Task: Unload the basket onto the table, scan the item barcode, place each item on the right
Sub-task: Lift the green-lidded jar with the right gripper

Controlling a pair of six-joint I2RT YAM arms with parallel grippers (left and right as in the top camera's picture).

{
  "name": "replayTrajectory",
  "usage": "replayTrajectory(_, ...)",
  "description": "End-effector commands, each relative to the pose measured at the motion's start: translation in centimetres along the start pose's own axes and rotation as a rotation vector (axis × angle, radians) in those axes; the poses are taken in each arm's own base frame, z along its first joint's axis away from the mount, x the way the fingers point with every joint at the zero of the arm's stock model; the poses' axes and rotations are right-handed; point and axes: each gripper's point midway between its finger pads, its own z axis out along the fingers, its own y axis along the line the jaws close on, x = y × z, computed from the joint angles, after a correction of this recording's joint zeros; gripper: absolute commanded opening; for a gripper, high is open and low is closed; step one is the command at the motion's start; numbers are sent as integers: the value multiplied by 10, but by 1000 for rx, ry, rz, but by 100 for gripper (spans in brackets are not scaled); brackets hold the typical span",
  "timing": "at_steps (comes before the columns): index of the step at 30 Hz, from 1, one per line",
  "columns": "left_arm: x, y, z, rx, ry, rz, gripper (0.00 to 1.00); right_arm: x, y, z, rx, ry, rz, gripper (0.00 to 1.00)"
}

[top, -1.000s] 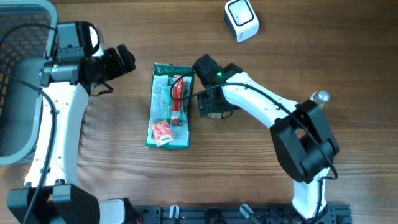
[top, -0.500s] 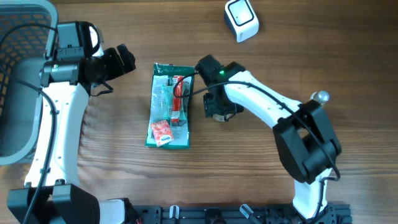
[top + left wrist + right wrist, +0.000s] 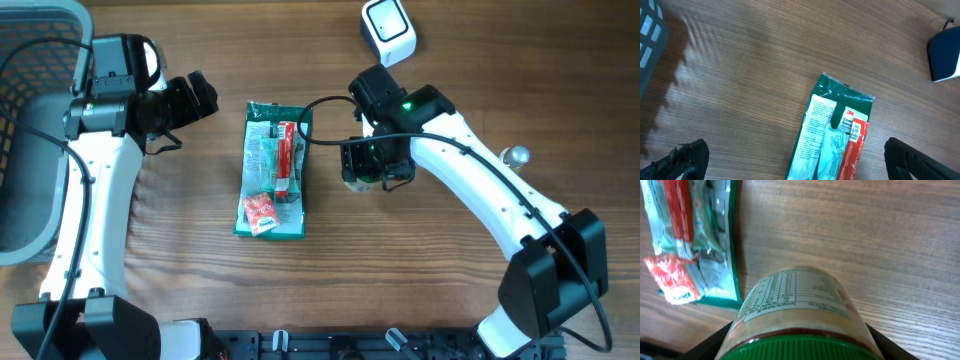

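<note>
A jar (image 3: 795,305) with a green lid and a white nutrition label fills the right wrist view. My right gripper (image 3: 797,347) is shut on it just below the lid, one black finger on each side. From overhead the jar (image 3: 360,176) hangs right of a flat green package (image 3: 273,168), below the white scanner (image 3: 388,30), under my right gripper (image 3: 378,165). No barcode shows on the jar. My left gripper (image 3: 190,100) stands open to the upper left of the package (image 3: 837,135), with nothing between its fingers.
A grey basket (image 3: 30,120) sits at the table's left edge. A small silver knob (image 3: 516,155) lies just above the right arm in the overhead view. The scanner's dark side (image 3: 945,60) shows at the right edge of the left wrist view.
The right arm has swung right and away from the package, carrying the jar with it. The left arm and the package have not moved.
</note>
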Motion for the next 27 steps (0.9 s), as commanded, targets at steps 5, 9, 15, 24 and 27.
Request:
replayTrajectory(5,-5,-3,-4,15,-13,20,100,7,7,-16,-41,6,-61,66)
replayTrajectory(9,-5,-3,-4,15,-13,20,100,7,6,-16,-41,7,-62,66)
replayTrajectory(15,-5,-3,-4,15,-13,20,100,7,6,-16,-40,7,-62,66)
replayTrajectory(24,-5,-3,-4,15,-13,20,100,18,0,-12,-21,53,-51,66)
replayTrajectory(27,-5,-3,-4,15,-13,20,100,22,-1,-12,-16,67,-47,62)
